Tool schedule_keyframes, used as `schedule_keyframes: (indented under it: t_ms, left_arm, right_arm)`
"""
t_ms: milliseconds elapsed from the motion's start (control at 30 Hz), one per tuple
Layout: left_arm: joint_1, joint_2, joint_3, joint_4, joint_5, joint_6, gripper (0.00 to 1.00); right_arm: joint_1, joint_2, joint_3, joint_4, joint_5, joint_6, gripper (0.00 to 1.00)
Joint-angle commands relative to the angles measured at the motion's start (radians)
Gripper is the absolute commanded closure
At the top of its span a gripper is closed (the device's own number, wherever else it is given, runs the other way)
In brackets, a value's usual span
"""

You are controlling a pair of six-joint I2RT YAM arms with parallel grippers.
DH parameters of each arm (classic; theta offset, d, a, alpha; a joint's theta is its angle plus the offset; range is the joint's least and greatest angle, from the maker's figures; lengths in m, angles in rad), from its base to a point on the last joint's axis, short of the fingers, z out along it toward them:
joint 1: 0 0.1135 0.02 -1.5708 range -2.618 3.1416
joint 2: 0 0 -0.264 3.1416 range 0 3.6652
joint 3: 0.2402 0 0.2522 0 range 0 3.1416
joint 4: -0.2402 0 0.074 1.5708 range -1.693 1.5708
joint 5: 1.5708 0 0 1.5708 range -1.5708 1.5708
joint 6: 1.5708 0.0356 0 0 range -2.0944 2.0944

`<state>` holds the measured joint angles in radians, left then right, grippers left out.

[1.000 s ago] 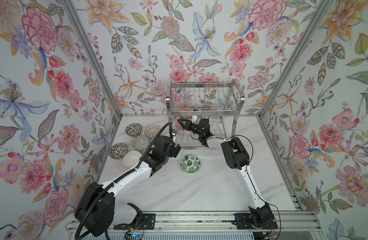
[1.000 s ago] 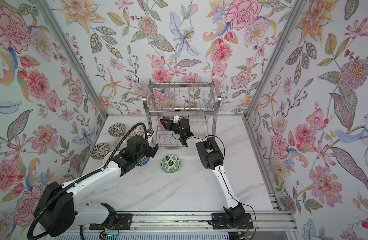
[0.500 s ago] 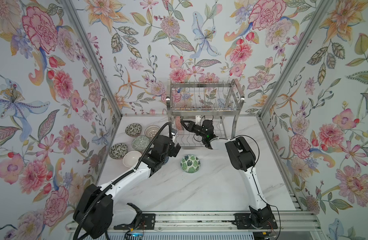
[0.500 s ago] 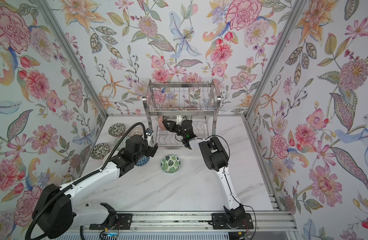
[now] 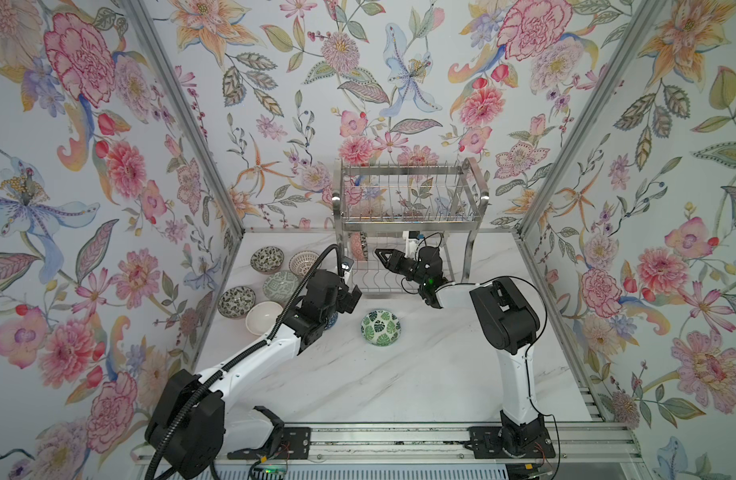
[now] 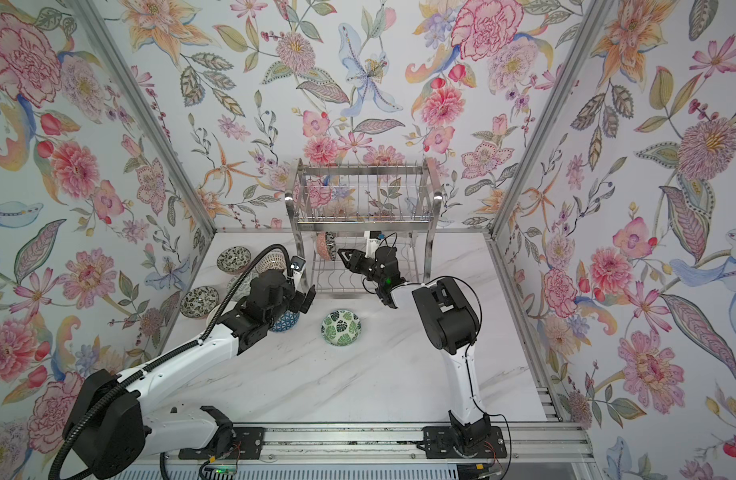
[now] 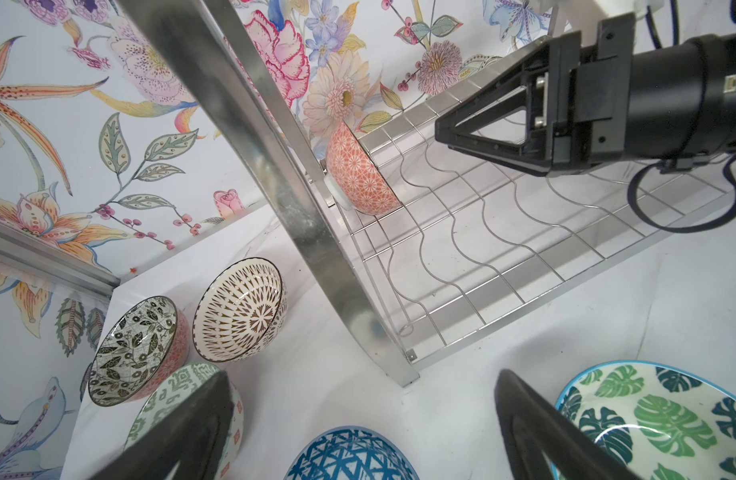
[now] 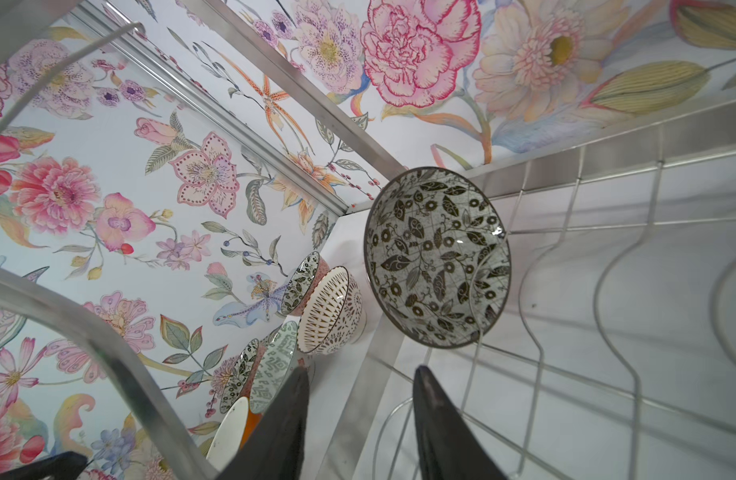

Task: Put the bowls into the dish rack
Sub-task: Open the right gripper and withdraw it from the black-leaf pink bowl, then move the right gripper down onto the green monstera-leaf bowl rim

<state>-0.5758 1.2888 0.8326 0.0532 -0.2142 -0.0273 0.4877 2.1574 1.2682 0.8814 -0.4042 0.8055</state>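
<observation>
Right end effector [image 5: 377, 252] is inside the lower tier of the dish rack [image 5: 403, 224], and it's released: jaws parted, nothing between them, tips just short of the coral-backed bowl [image 8: 436, 257]. That bowl stands on edge at the left end of the lower tier in both top views, foot turned toward the side frame, its black-and-white floral inside facing the end effector. Over to the left end effector [image 6: 308, 296]: spread wide, gripping nothing, hovering right over the blue-triangle bowl [image 7: 351, 455], which sits upright on the table [image 5: 399, 382] near the rack's front left leg. The green-leaf bowl [image 5: 380, 327] is beside it, out in the open, nothing touching it. Five more sit clustered at the table's left edge: a floral bowl [image 5: 267, 259], the brown lattice bowl [image 5: 304, 262], the pale green bowl [image 5: 279, 284], a second floral bowl [image 5: 236, 301] and the cream bowl [image 5: 263, 317].
</observation>
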Motion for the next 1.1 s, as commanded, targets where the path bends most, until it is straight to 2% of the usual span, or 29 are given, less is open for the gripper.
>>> schedule_keyframes:
  t_ms: [0, 167, 333, 433, 533, 767, 1067]
  left_arm:
    - [0.005, 0.029, 0.079, -0.079, -0.001, -0.053, 0.01]
    - [0.005, 0.025, 0.117, -0.147, -0.016, -0.084, 0.01]
    - [0.000, -0.018, 0.096, -0.182, -0.015, -0.124, 0.01]
    - [-0.001, -0.053, 0.086, -0.184, 0.010, -0.166, 0.01]
    - [-0.007, -0.093, 0.055, -0.148, 0.082, -0.223, 0.01]
    - [-0.033, -0.175, -0.096, -0.015, 0.143, -0.303, 0.01]
    - [-0.034, -0.226, -0.198, 0.062, 0.198, -0.369, 0.01]
  right_arm:
    - [0.007, -0.082, -0.051, -0.042, 0.030, -0.042, 0.55]
    - [0.029, -0.155, -0.136, -0.038, 0.043, -0.057, 0.50]
    - [0.077, -0.234, -0.179, -0.150, 0.093, -0.128, 0.38]
    - [0.114, -0.288, -0.203, -0.217, 0.128, -0.206, 0.19]
    - [0.133, -0.328, -0.227, -0.270, 0.174, -0.233, 0.00]
    - [0.144, -0.368, -0.249, -0.434, 0.197, -0.242, 0.01]
    - [0.199, -0.508, -0.277, -0.788, 0.338, -0.375, 0.01]
